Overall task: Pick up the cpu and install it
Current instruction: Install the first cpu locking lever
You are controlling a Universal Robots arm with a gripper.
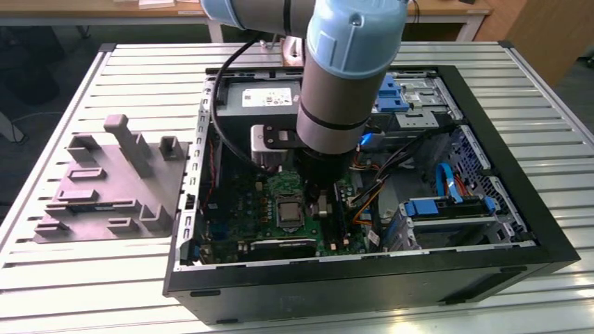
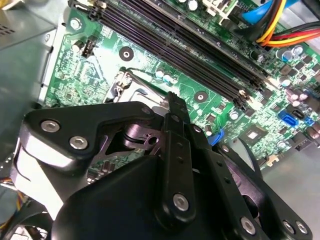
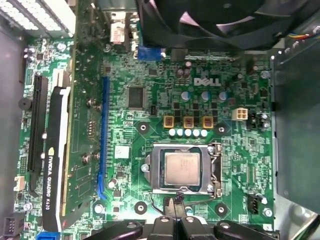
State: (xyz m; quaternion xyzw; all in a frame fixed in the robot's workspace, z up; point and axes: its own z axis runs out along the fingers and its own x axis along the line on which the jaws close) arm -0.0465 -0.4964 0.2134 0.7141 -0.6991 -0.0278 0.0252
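The cpu, a pale silvery square, lies flat inside the open motherboard socket in the first wrist view. My gripper hovers just beside the socket's edge, its fingertips pressed together and holding nothing. In the second wrist view the black gripper points down at the green board next to the socket frame. In the exterior view the gripper reaches down into the open computer case, just to the exterior view's right of the socket.
The black computer case stands on a slatted metal table, with a grey moulded fixture to the exterior view's left. Inside are a fan, memory slots, a graphics card and coloured cables.
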